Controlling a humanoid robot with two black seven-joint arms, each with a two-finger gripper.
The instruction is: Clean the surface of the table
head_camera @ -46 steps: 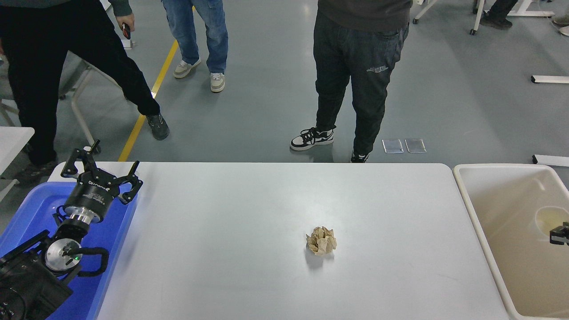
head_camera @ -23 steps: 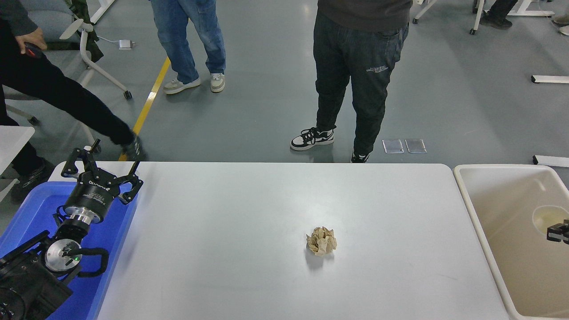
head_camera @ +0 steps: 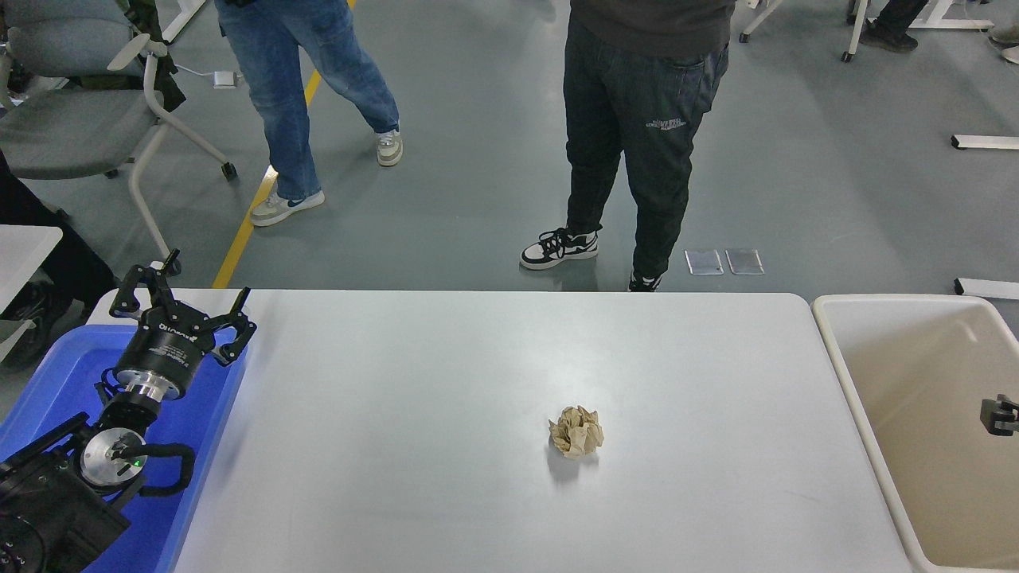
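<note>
The white table surface (head_camera: 446,398) fills the middle of the head view. A crumpled tan paper ball (head_camera: 575,432) lies on it, right of centre. My left gripper (head_camera: 181,301) is parked over the blue tub at the lower left, fingers spread open and holding nothing. Only a small black tip of my right gripper (head_camera: 999,415) shows at the right edge, over the cream tub and far to the right of the paper ball; its state cannot be made out.
A blue tub (head_camera: 48,382) sits on the table's left end and a cream-white tub (head_camera: 915,382) off its right end. A person in dark trousers (head_camera: 637,143) stands at the far edge, another in jeans (head_camera: 302,87) further left, near a grey chair (head_camera: 72,119).
The right gripper's tip has drawn back slightly toward the right edge over the cream tub. The person in jeans at the far side has stepped left. The paper ball and left arm have not moved.
</note>
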